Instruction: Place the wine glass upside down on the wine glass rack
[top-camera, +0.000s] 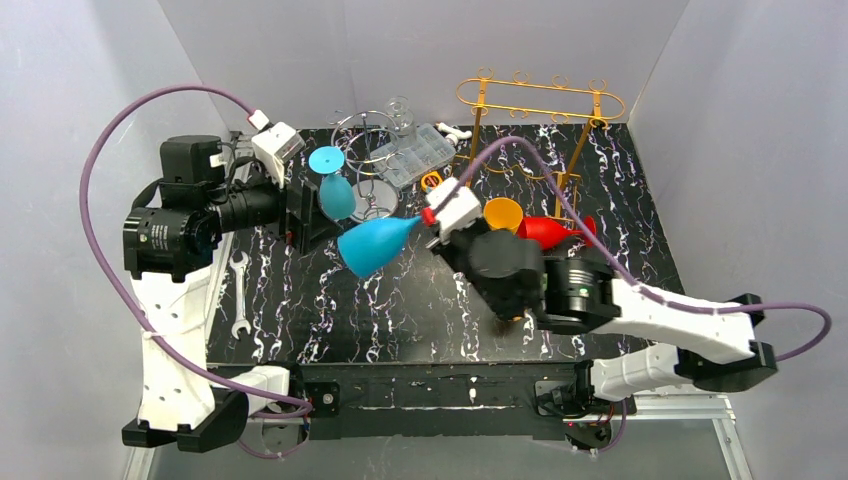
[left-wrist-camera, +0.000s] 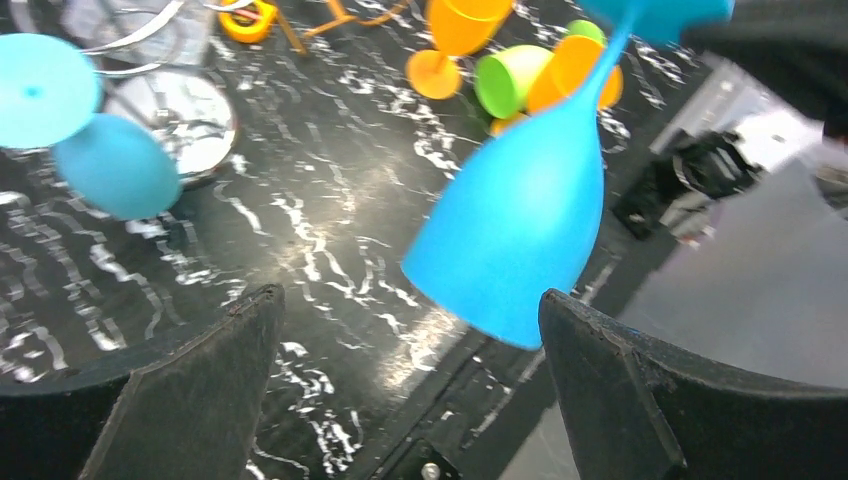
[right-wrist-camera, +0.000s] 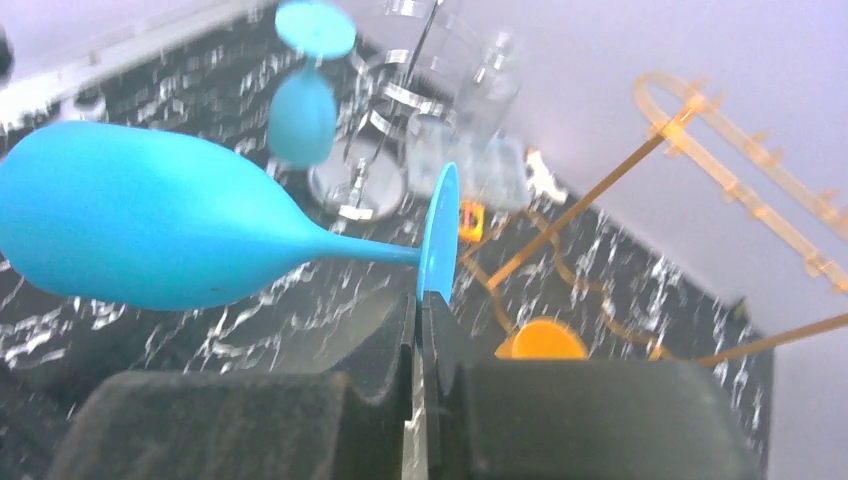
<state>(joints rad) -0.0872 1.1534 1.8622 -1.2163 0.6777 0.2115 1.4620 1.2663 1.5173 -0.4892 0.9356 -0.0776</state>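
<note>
1. Above the middle of the table (top-camera: 300, 320), the wine glass (top-camera: 375, 243) hangs clear of the surface, lying roughly level, with its bowl toward the left arm and its foot toward the right arm
2. I judge the glass to be light, stiff and smooth, probably moulded plastic. I expect it to slip rather than break, and the bowl's weight will lever on any grip taken at the foot
3. I would take hold at the stem or across the bowl. The foot (right-wrist-camera: 438, 235) is thin and gives little purchase, and it probably has to stay free to slide into the rack
4. The right gripper (right-wrist-camera: 420, 310) has its jaws nearly together, pinching the rim of the foot edge-on. Its arm reaches inward and high over the table
5. The left gripper (left-wrist-camera: 410, 300) has its jaws wide apart and holds nothing. The bowl sits just ahead of the fingers, untouched, and the forearm lies level, pointing right
6. The chrome rack (top-camera: 372, 165) stands back left, with another blue glass (top-camera: 335, 195) hanging on it upside down
</note>
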